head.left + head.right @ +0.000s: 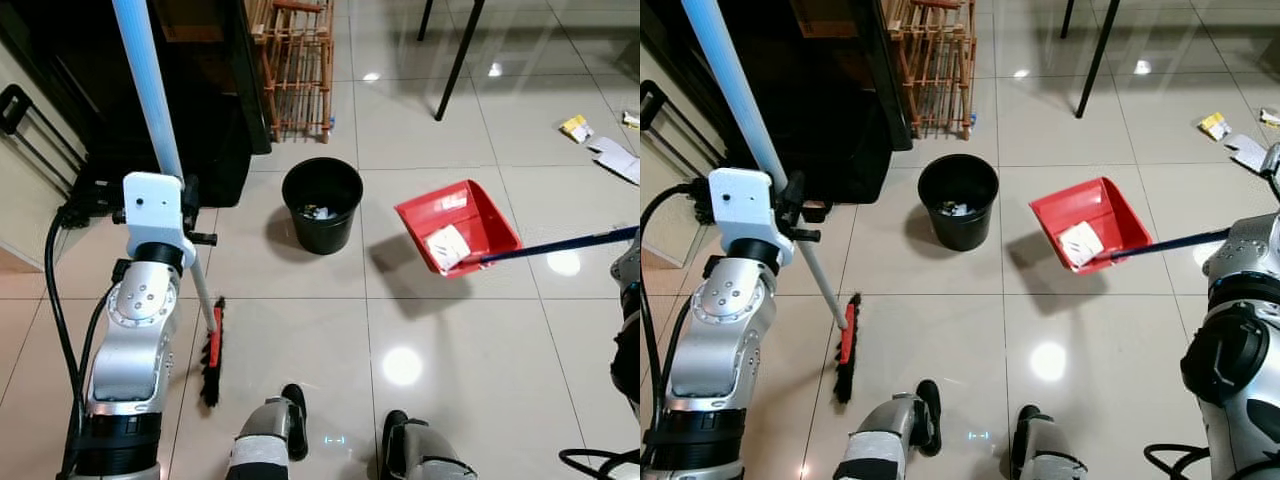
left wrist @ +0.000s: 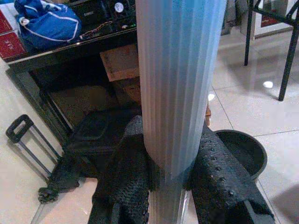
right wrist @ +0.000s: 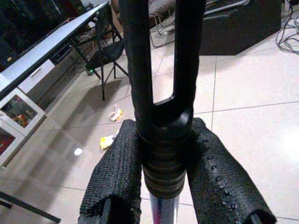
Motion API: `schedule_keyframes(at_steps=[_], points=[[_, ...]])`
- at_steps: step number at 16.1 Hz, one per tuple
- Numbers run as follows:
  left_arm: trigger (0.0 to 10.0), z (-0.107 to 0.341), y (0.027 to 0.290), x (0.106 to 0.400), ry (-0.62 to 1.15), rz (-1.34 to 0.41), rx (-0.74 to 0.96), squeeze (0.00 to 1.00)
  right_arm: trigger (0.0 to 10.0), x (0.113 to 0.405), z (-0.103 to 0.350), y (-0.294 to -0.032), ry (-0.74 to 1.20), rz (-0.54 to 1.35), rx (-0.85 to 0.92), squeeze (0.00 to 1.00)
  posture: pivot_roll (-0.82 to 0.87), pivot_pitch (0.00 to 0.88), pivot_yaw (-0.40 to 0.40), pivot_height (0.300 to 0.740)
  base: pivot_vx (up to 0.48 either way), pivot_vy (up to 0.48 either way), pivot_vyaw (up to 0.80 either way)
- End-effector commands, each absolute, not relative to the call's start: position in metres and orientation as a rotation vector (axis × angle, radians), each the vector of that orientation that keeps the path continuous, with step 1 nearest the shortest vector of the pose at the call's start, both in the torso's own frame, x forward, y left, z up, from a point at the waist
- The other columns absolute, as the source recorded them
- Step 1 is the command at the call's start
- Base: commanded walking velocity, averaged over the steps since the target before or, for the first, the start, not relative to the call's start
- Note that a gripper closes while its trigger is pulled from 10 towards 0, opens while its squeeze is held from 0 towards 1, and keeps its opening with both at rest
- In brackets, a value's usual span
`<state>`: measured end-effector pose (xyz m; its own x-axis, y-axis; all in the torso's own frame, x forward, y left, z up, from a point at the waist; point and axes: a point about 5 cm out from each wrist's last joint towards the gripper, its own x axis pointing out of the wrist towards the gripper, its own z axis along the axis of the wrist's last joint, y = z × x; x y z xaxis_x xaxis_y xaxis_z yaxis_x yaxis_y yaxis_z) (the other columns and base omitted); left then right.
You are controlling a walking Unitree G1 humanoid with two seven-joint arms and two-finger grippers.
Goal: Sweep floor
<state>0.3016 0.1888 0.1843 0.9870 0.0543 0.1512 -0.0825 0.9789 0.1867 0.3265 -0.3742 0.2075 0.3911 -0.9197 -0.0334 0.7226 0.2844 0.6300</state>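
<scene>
Left gripper (image 2: 170, 186): both black fingers (image 2: 126, 182) clamped on the pale blue ribbed broom handle (image 1: 146, 85); the red-and-black broom head (image 1: 212, 352) sat on the tile just ahead of the robot's left foot (image 1: 270, 430). Right gripper (image 3: 161, 196): fingers closed around the black forked grip (image 3: 161, 112) of the dark blue dustpan handle (image 1: 560, 245).

Red plastic dustpan (image 1: 457, 226) was held off the floor, tilted, just right of the round black plastic bin (image 1: 322, 204), apart from it. One white paper scrap (image 1: 447, 245) lay in the pan, near its handle end. Bin held some light scraps (image 1: 318, 212) at the bottom.

Glossy beige tiled floor (image 1: 430, 330) with light glare. Loose paper litter (image 1: 600, 145) lay toward the far right edge of the floor. Wooden slatted rack (image 1: 298, 65) stood behind the bin, a dark cabinet (image 1: 205, 90) to its left, and black table legs (image 1: 458, 60) beyond.
</scene>
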Motion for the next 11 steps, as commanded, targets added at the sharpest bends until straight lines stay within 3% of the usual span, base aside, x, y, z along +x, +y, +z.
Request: schedule_keyframes(at_steps=[1,11], points=[[10.0,0.191,0.190,0.302,-0.185,0.073,0.198,0.00,10.0,0.322,0.226,-0.383,-0.473,-1.142,0.659,0.00,0.07,0.212,0.069,0.740,0.000,0.000,0.00],[10.0,0.190,0.190,0.300,-0.192,0.091,0.185,0.00,10.0,0.350,0.257,-0.356,-0.504,-0.982,0.753,0.00,0.08,0.211,0.042,0.740,0.000,0.000,0.00]])
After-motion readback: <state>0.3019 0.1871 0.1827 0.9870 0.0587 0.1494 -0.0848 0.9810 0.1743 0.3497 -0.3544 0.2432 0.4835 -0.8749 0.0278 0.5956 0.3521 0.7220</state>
